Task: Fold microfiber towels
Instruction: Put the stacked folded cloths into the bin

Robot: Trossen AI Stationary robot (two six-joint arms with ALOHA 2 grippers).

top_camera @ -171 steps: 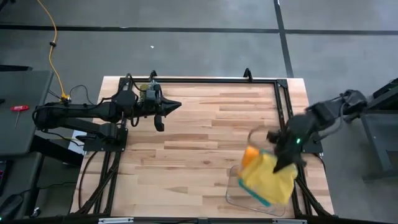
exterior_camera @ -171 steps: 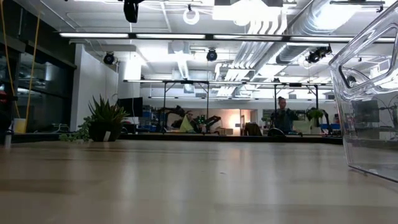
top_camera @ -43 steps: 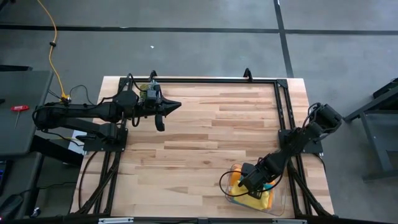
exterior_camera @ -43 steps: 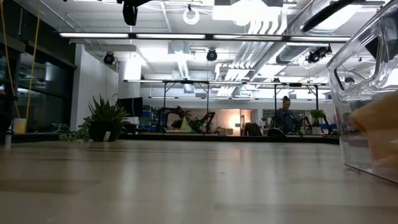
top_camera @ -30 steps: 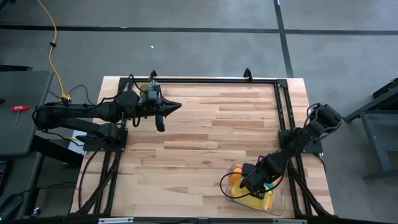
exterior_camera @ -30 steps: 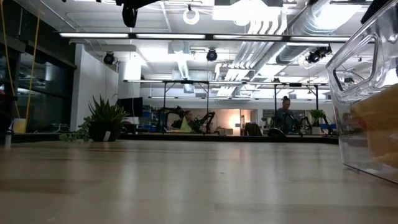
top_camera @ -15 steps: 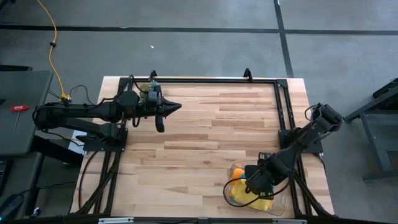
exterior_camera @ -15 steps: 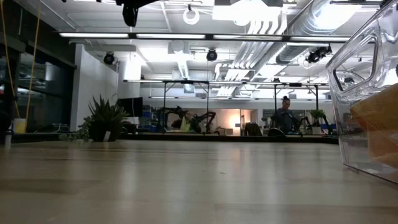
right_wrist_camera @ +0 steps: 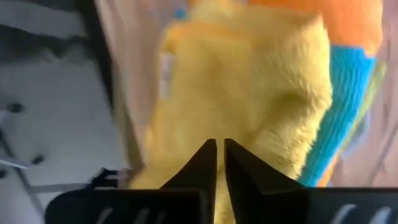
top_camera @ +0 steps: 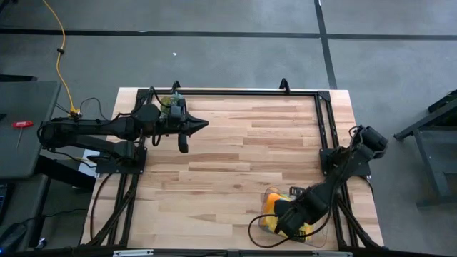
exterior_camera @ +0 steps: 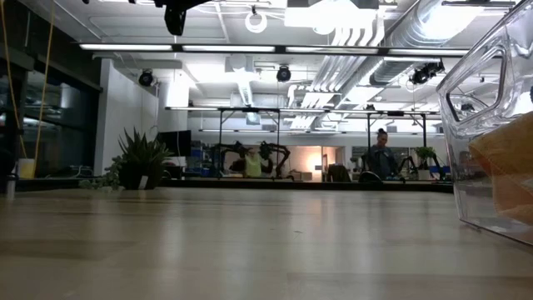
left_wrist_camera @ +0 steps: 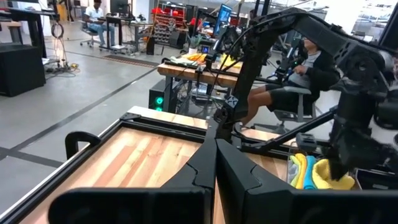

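The microfiber towels lie piled in a clear plastic tray (top_camera: 323,227) at the table's near right. In the right wrist view the yellow towel (right_wrist_camera: 249,93) lies on top, with the orange towel (right_wrist_camera: 336,18) and the teal towel (right_wrist_camera: 339,106) beside it. The orange towel (top_camera: 271,207) and yellow towel (top_camera: 305,230) also show from above. The grey towel is hidden. My right gripper (top_camera: 283,216) is shut and reaches down into the tray over the yellow towel. My left gripper (top_camera: 203,124) is shut and empty above the table's far left. My right gripper comes at the yellow towel's top (right_wrist_camera: 236,130) from above with its shut fingers (right_wrist_camera: 202,162) pointing down into the tray. I cannot tell whether the fingertips touch the towel. The towel lies in the tray on the other towels.
The tray's clear wall (exterior_camera: 491,125) stands at the right of the low view, with a towel (exterior_camera: 506,167) showing through it. A black frame (top_camera: 325,128) runs along the table's far and right edges. Bare wood (top_camera: 235,171) lies between the arms.
My right gripper has gone a little toward the table's near edge and left, lower over the towels in the tray. The right arm has stretched out along with it.
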